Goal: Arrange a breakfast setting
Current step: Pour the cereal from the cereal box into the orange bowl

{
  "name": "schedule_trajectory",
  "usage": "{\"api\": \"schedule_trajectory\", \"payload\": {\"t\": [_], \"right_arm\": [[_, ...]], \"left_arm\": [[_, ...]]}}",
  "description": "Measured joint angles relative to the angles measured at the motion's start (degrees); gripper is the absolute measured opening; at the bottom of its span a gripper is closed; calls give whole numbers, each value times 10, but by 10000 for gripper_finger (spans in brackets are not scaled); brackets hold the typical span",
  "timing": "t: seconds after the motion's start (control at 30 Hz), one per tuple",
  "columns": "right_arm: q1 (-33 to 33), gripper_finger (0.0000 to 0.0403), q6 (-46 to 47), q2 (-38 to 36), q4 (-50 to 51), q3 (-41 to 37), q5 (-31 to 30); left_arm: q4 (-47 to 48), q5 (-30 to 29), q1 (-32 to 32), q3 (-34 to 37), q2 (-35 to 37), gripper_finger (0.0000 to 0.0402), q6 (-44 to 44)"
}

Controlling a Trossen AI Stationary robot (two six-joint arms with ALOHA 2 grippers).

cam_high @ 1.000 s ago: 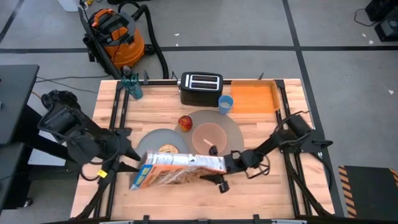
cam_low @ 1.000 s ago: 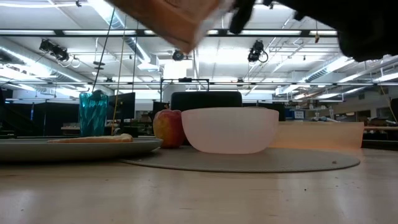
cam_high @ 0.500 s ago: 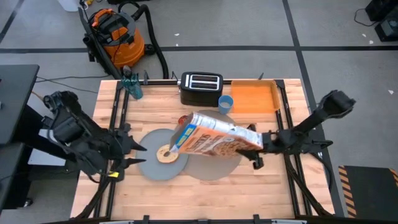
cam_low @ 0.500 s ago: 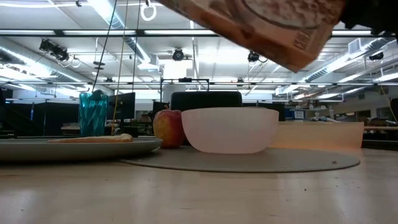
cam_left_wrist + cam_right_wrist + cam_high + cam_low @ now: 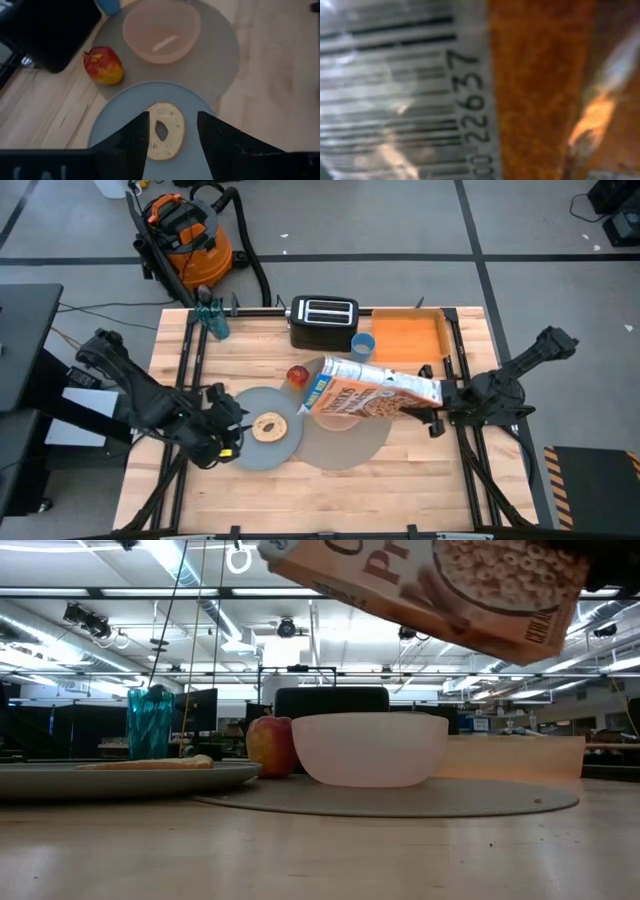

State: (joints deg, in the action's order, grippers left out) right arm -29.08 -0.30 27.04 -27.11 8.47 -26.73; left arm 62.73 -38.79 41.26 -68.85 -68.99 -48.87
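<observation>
Breakfast things lie mid-table: the left gripper (image 5: 222, 423), fingers apart and empty, hovers just beside the grey-blue plate (image 5: 250, 448) bearing the round bagel (image 5: 267, 426); the red apple (image 5: 297, 375) sits on the edge of the large grey mat (image 5: 340, 448); the right gripper (image 5: 432, 416) clamps a tilted orange cereal box (image 5: 370, 394) above the translucent pink bowl (image 5: 370, 748)

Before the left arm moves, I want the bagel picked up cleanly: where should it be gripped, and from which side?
Probably from straight above, across the rim: the bagel lies flat on the grey-blue plate, so its sides sit low. One finger could drop into its centre hole, the other outside the ring. The left gripper hangs open beside it.
</observation>
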Motion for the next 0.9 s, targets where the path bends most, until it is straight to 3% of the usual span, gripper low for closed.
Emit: {"api": "schedule_trajectory", "payload": {"t": [0.2,0.4,0.67,0.9], "right_arm": [[0,213,33,-149,210,9,13],[0,213,44,-203,389,94,13],[0,213,82,-170,605,215,9],[2,213,83,-47,704,317,-5]], "left_arm": [[-56,2,-13,41,0,173,4],[-73,0,-29,46,0,173,6],[-96,-16,-36,46,0,173,35],[-95,-26,-36,46,0,173,35]]}}
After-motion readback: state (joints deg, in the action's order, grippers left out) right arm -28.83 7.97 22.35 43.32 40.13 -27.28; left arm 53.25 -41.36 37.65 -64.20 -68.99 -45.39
